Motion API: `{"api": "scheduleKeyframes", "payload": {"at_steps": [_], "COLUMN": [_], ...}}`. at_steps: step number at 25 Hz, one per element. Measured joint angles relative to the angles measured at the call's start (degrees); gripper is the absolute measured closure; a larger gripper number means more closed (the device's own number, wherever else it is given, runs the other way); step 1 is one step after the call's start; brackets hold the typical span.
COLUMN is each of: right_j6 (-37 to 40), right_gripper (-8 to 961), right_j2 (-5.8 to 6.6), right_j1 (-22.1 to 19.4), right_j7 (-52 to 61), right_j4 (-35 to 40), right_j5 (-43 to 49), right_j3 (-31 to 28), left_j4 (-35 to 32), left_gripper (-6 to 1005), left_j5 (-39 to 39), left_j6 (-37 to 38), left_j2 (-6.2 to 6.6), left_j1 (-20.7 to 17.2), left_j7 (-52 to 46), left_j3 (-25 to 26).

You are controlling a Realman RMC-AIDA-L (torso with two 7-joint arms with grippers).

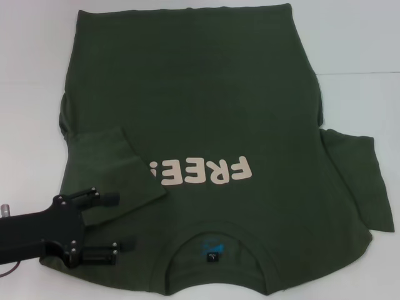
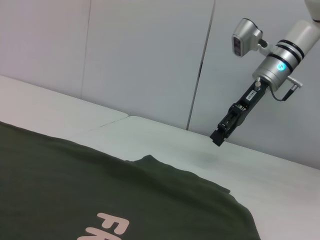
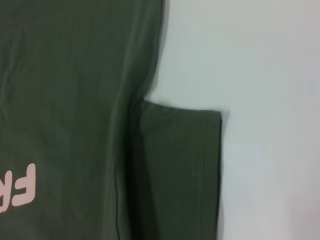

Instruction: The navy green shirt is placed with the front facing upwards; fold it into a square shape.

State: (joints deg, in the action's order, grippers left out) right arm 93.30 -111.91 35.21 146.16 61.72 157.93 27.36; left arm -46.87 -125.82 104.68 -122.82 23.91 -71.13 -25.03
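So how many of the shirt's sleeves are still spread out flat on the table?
1. The right sleeve lies spread out on the white table; the left sleeve is folded onto the dark olive-green cotton shirt, by the left gripper.

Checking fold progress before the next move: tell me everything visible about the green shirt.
The green shirt lies flat on the white table, front up, collar nearest the robot with a blue label inside, cream "FREE!" lettering. Its left sleeve is folded inward onto the body; the right sleeve lies spread out. The left gripper, open, hovers at that shoulder.
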Motion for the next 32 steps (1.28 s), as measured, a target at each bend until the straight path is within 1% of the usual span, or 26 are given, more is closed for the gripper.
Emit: {"api": "scheduleKeyframes", "payload": {"at_steps": [4, 11, 19, 32], "right_j6": [-1.42, -6.01, -9.87, -14.12], "right_gripper": [116, 116, 115, 114], "right_j2": [-0.29, -0.51, -0.38, -0.66], "right_j1": [1.42, 2.42, 3.15, 3.98], "right_j7": [0.20, 1.59, 1.67, 1.26], "right_j4": [-2.23, -7.24, -11.80, -16.25], "right_j5": [0.41, 0.69, 0.44, 0.45], "right_j3": [0.37, 4.07, 4.28, 4.46], "left_j4": [-0.14, -0.01, 0.06, 0.08], "left_gripper": [50, 50, 51, 51], "left_j5": [0.02, 0.25, 0.36, 0.40], "left_j6": [-0.01, -0.01, -0.01, -0.01], "left_j2": [-0.02, -0.11, -0.14, -0.14], "left_j1": [-0.11, -0.22, -0.27, 0.01], "left_j7": [0.02, 0.03, 0.03, 0.02], "left_j3": [0.29, 0.14, 0.18, 0.07]}}
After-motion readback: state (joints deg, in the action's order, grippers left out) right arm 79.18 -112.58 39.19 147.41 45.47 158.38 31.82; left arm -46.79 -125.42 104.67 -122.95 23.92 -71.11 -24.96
